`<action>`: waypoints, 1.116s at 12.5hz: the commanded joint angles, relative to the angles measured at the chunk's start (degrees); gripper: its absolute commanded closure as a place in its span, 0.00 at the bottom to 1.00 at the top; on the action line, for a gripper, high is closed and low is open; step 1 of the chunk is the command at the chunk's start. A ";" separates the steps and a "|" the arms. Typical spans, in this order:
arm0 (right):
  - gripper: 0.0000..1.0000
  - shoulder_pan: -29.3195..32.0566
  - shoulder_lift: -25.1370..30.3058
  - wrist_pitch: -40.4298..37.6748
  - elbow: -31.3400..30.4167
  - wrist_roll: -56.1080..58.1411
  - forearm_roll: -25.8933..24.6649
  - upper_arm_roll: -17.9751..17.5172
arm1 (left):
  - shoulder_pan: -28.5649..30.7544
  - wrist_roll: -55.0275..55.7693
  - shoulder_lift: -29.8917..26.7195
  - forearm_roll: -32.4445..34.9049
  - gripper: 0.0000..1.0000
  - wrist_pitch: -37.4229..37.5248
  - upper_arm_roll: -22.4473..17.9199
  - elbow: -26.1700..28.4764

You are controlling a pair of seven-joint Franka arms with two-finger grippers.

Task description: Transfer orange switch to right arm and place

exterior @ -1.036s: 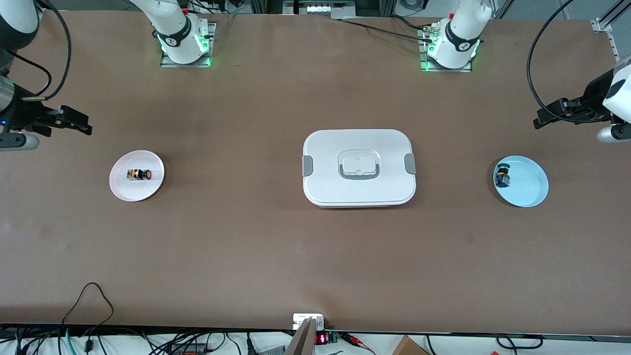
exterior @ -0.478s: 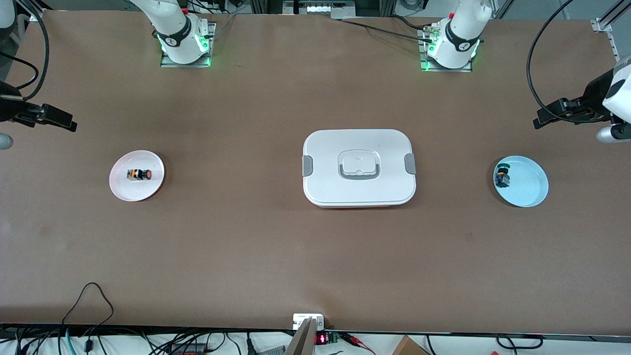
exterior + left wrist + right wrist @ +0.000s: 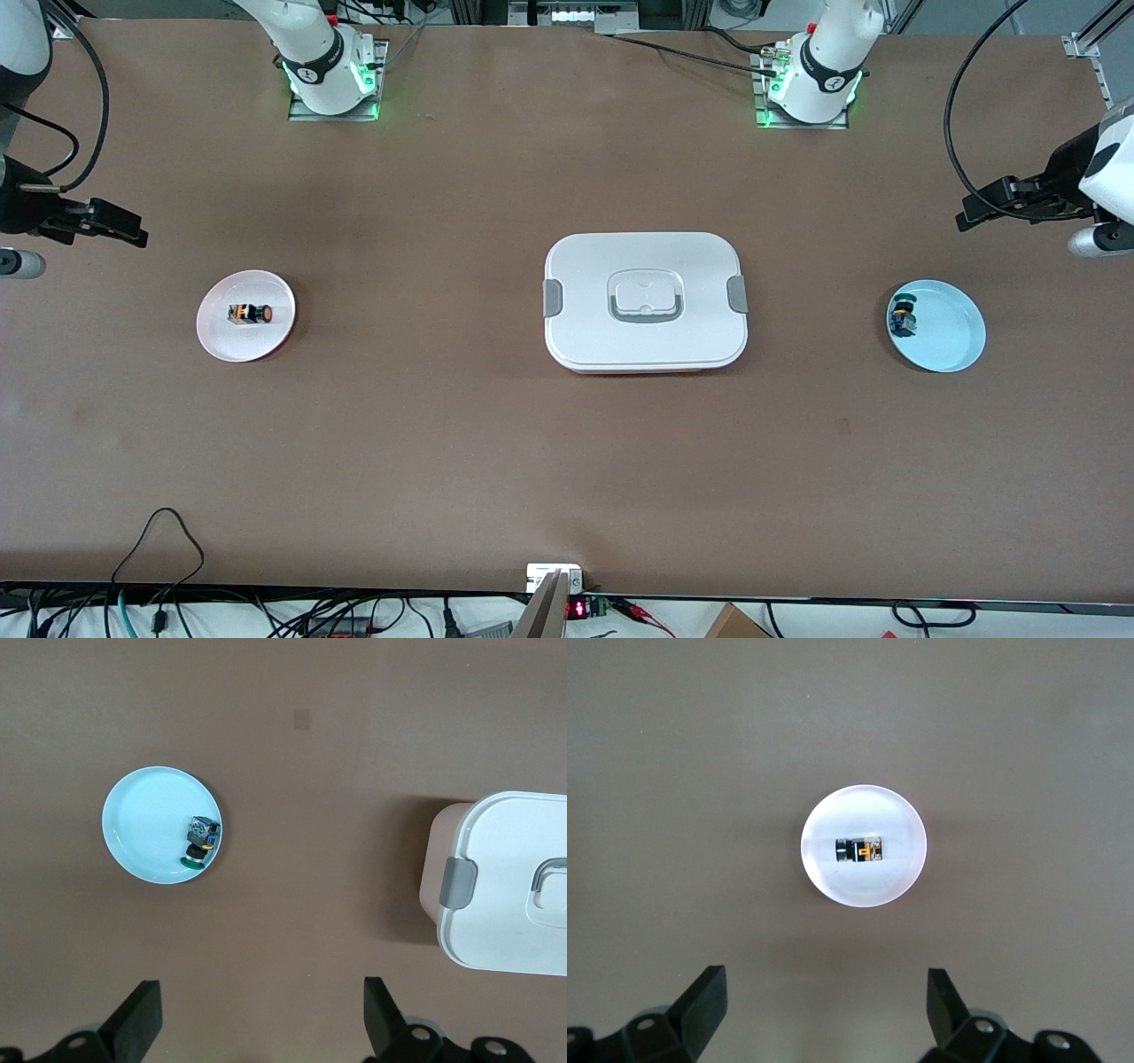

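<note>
The orange switch (image 3: 249,314) lies on its side mid-plate on the pink plate (image 3: 217,341), clear of the rim. The right gripper (image 3: 124,227) hangs at the plate's 11 o'clock, jaws wide, empty. The left gripper (image 3: 979,211), wide and empty, hangs at the blue plate's (image 3: 952,341) 1 o'clock; the green-capped switch (image 3: 902,318) sits against its rim. Bare table separates both plates from the white lidded container (image 3: 645,301).

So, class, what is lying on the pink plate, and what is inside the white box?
On the pink plate: the orange switch, on its side. The white box has its lid on, so its inside is hidden.
</note>
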State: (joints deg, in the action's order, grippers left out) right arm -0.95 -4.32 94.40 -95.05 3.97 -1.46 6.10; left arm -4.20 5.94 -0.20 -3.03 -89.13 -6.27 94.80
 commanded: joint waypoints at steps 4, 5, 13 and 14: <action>0.00 1.21 3.26 6.93 -7.68 -0.27 -0.12 -0.12 | -0.64 0.21 0.11 1.53 0.00 0.71 0.12 -0.49; 0.00 1.04 4.75 6.94 -8.73 -0.54 -0.12 -0.12 | -0.81 0.21 0.20 1.62 0.00 0.71 0.21 -0.49; 0.00 0.60 8.45 -3.08 -4.26 -1.68 -0.56 -0.91 | -0.90 0.13 0.20 2.68 0.00 0.97 0.47 -0.93; 0.00 -0.10 8.54 -3.08 -4.26 -2.56 -0.56 -0.92 | -0.99 0.13 0.29 2.76 0.00 0.89 0.56 -1.02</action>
State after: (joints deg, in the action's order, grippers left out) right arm -0.24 4.73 92.45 -100.33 3.64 -1.46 5.62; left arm -4.86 5.94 -0.16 -2.14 -89.11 -5.95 94.80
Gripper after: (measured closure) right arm 0.000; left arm 0.000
